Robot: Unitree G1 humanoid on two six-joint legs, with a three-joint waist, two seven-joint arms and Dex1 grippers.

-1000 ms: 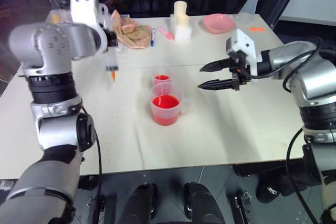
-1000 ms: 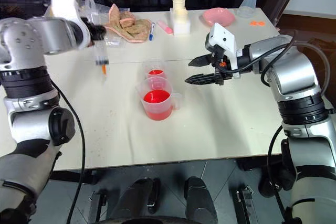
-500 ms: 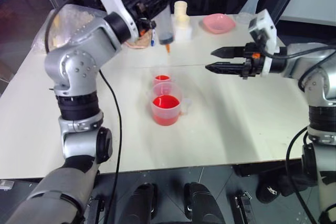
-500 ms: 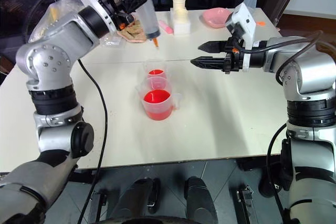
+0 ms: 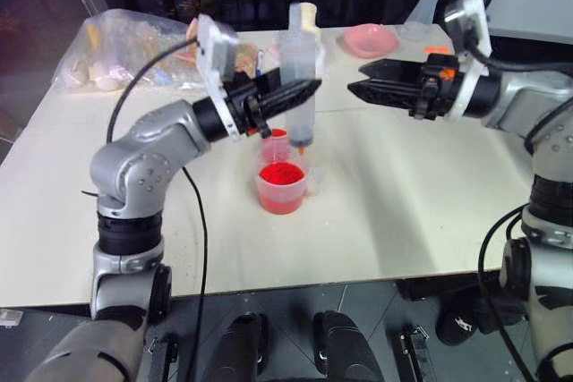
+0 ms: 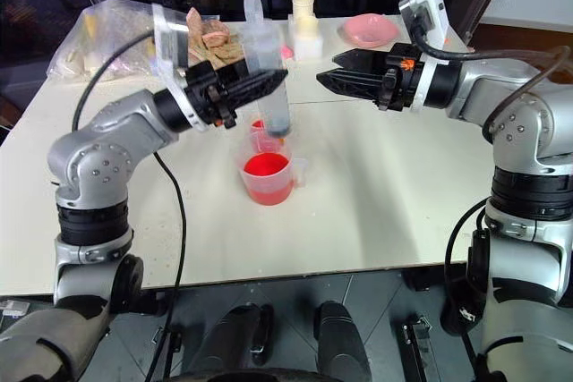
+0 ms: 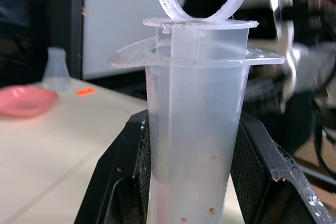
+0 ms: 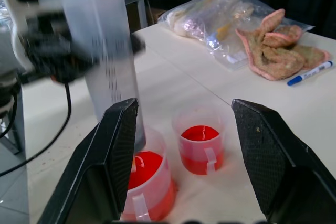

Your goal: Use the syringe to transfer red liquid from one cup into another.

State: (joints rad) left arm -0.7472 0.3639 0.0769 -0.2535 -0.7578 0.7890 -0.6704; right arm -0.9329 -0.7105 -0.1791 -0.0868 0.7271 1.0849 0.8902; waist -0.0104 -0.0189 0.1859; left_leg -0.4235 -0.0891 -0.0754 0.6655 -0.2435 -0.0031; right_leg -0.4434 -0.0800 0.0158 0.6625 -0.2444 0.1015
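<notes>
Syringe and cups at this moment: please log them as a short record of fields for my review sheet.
syringe: upright, orange tip down over the cups, barrel looks empty
left gripper: shut on the syringe barrel
right gripper: open, beside the syringe, holding nothing
larger cup: red liquid inside
smaller cup: red liquid inside, just behind the larger cup
table: white

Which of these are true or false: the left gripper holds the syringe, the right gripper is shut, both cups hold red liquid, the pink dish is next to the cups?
1. The left gripper holds the syringe. True.
2. The right gripper is shut. False: its fingers stand apart and hold nothing.
3. Both the handled cup and the smaller cup hold red liquid. True.
4. The pink dish is next to the cups. False: it sits far back on the table.
</notes>
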